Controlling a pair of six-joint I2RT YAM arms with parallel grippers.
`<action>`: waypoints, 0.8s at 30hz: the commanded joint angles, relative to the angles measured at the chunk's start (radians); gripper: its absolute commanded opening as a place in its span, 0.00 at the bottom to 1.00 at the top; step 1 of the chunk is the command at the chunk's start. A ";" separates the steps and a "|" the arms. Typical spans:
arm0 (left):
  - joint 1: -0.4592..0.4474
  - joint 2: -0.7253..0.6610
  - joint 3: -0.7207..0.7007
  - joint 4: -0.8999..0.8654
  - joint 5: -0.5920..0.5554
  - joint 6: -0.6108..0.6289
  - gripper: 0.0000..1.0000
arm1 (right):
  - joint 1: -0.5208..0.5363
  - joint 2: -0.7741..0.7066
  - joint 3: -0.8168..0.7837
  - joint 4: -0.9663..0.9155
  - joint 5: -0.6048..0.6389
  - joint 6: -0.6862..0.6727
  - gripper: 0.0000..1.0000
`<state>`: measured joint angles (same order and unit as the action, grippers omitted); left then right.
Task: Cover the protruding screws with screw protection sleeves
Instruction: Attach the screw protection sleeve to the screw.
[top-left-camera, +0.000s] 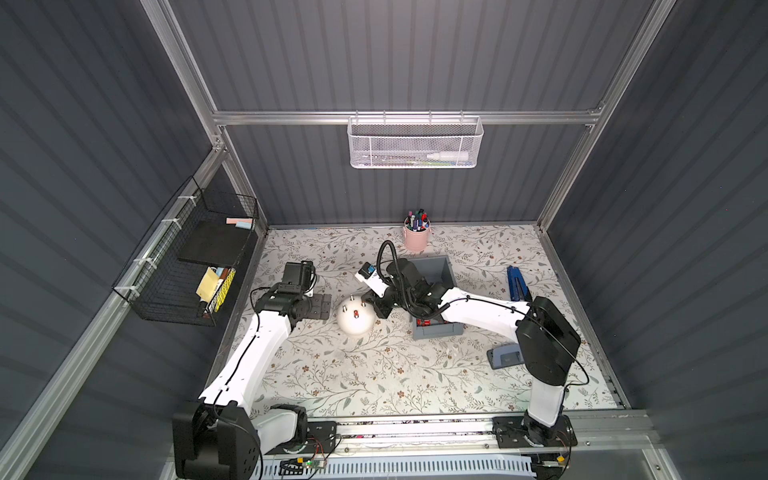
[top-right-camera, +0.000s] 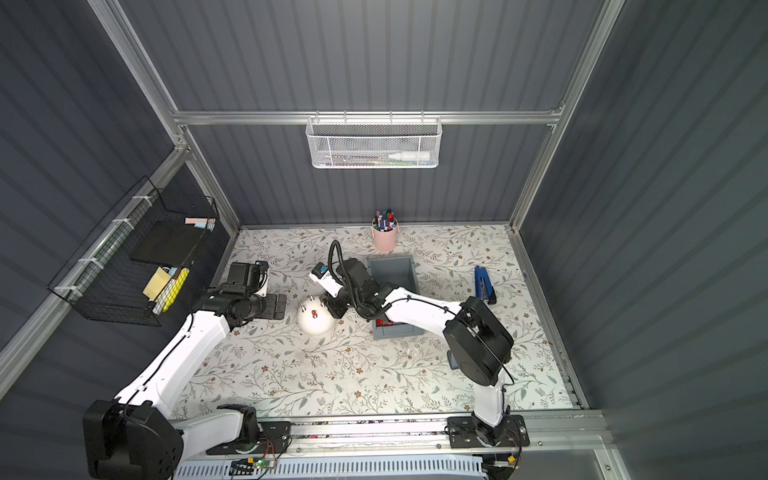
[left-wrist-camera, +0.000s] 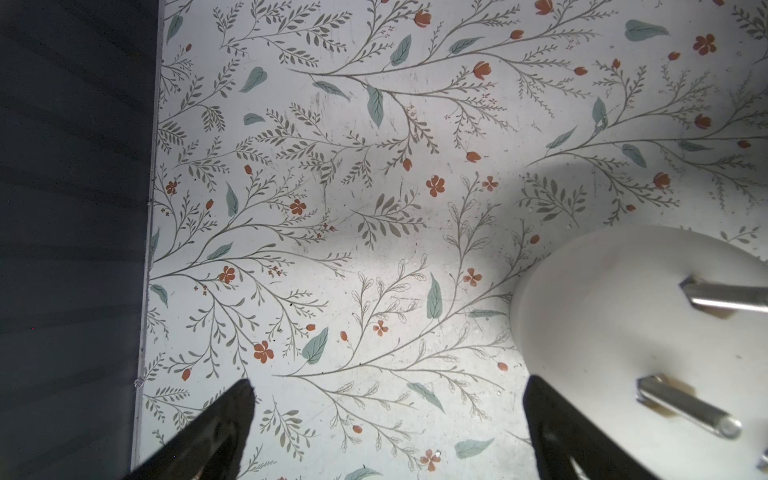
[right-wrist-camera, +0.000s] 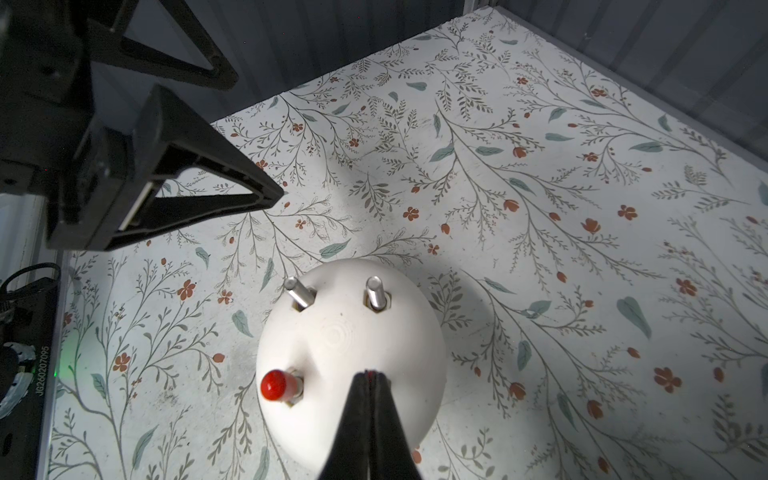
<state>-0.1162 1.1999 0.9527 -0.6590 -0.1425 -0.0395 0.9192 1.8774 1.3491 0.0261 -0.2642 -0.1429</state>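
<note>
Item: smooth white egg-shaped dome (right-wrist-camera: 349, 353), our landmark. On its crown we count four thin silvery metal screws (right-wrist-camera: 299, 293). One wears a tiny bright red cylindrical sleeve (right-wrist-camera: 276, 385); three look bare.

Spare sleeves (top-left-camera: 424, 322): in the grey plastic bin (top-left-camera: 451, 270) beside the dome.

Right gripper (right-wrist-camera: 372, 376): pinched closed just above the dome; whether on a sleeve we cannot tell.

Left gripper (left-wrist-camera: 390, 415): spread wide and empty, beside the dome opposite the bin.

Handling, in our judgement: sleeves light, rubbery and apt to slip. Pinch mid-body, leaving the open end clear.

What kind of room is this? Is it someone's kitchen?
Probably a robot test booth, not a kitchen: left arm and right arm mounted on a metal rail, grey panel walls, aluminium frame.
</note>
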 joint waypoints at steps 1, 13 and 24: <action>0.001 0.001 -0.014 -0.003 0.005 -0.011 1.00 | 0.010 -0.006 0.004 -0.066 0.000 -0.016 0.03; 0.001 -0.003 -0.011 -0.008 0.002 -0.018 0.99 | 0.011 -0.061 0.015 -0.039 0.020 0.008 0.35; 0.001 0.060 0.037 -0.171 -0.009 -0.189 0.99 | 0.007 -0.061 0.025 0.000 0.034 0.077 0.17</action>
<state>-0.1162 1.2514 0.9707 -0.7441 -0.1608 -0.1585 0.9268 1.7889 1.3544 0.0212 -0.2180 -0.0750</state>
